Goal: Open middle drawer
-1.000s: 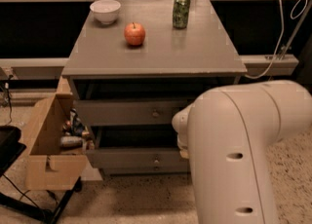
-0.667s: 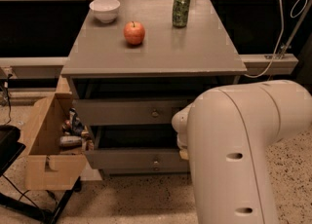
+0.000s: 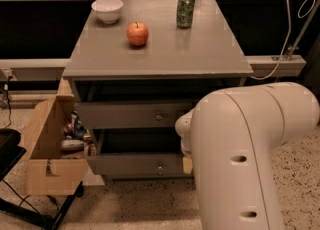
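Middle drawer [image 3: 125, 165]: second front down, knob [image 3: 160, 170] at centre, dark gap above.
End effector [image 3: 187, 164]: at drawer's right end, mostly behind my arm [image 3: 245, 159]; open or closed, cannot tell.
Risks: contact right of knob, so pull slips or skews drawer. Jerk rolls apple [image 3: 137, 33] on surface [image 3: 210, 49].

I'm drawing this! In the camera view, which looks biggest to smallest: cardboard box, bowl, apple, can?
1. cardboard box
2. bowl
3. can
4. apple
The gripper is by the cabinet front, mostly behind the arm.
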`<state>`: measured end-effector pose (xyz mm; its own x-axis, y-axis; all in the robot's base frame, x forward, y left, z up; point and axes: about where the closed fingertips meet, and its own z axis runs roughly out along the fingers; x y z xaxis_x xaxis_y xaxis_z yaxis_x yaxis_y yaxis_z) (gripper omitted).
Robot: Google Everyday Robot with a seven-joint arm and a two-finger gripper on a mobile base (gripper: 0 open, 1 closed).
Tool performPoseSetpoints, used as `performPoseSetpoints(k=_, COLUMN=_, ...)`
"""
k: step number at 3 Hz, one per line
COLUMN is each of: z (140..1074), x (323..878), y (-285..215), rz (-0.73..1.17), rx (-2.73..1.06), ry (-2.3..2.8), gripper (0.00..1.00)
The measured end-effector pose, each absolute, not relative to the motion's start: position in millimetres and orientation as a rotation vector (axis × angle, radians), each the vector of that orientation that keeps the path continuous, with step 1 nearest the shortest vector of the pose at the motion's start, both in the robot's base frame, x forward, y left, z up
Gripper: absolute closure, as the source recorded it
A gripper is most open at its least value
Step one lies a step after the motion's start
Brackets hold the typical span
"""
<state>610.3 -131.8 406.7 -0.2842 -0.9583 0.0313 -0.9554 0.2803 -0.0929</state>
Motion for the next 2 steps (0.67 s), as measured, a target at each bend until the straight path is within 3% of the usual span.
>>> performPoseSetpoints(k=1, z=406.0, x=609.8, y=-131.9, rz=-0.144, rx=-1.862, ry=2.49, gripper=0.0)
performPoseSetpoints(k=2, z=406.0, x=609.7, y=-131.9, rz=-0.144, rx=-1.862, ry=2.49, gripper=0.0)
